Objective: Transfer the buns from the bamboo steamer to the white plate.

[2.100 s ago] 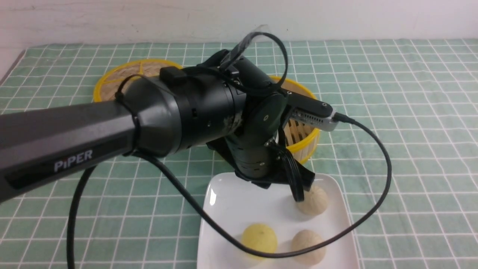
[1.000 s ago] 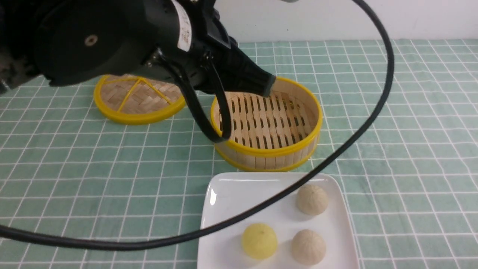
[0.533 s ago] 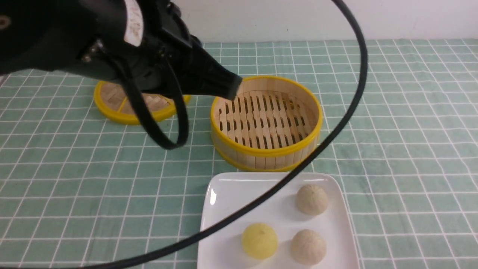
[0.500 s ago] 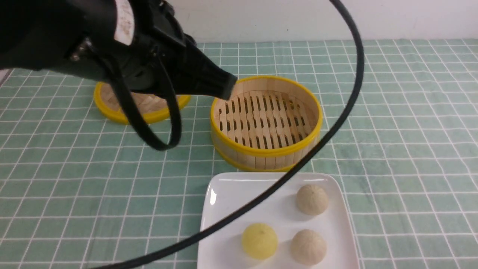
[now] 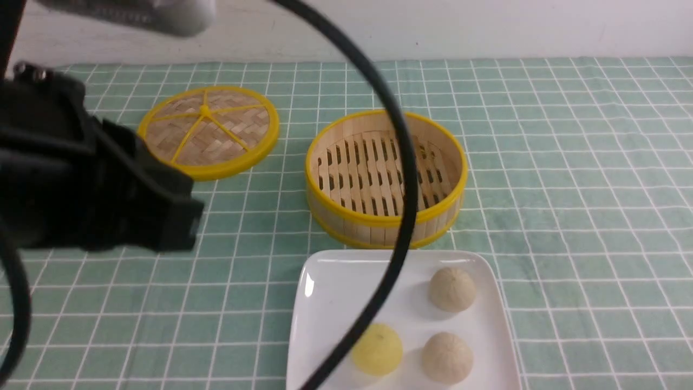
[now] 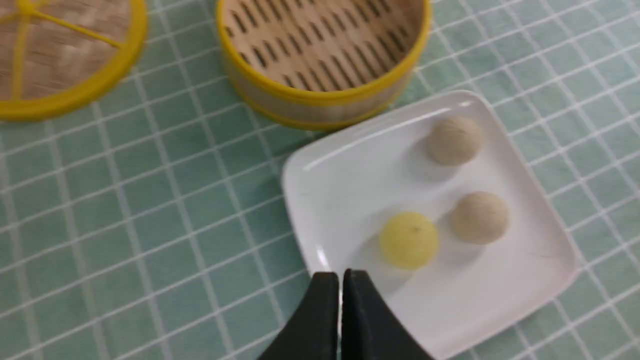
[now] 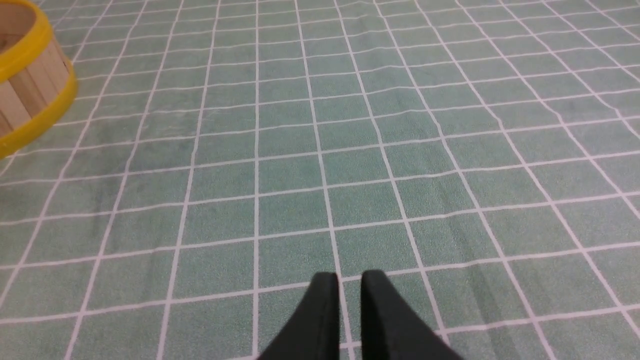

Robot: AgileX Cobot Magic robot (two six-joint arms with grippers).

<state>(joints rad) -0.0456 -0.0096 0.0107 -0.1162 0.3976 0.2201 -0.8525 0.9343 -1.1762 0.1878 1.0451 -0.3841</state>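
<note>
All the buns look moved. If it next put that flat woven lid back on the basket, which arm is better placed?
Probably the left arm: it hangs beside the flat woven yellow-rimmed lid, and its camera sees lid and round bamboo steamer; the right sees only the steamer's edge.

Green cloth with a white grid; glossy white plate; two cream buns, one yellow bun; tan steamer, yellow rims; black arm.
</note>
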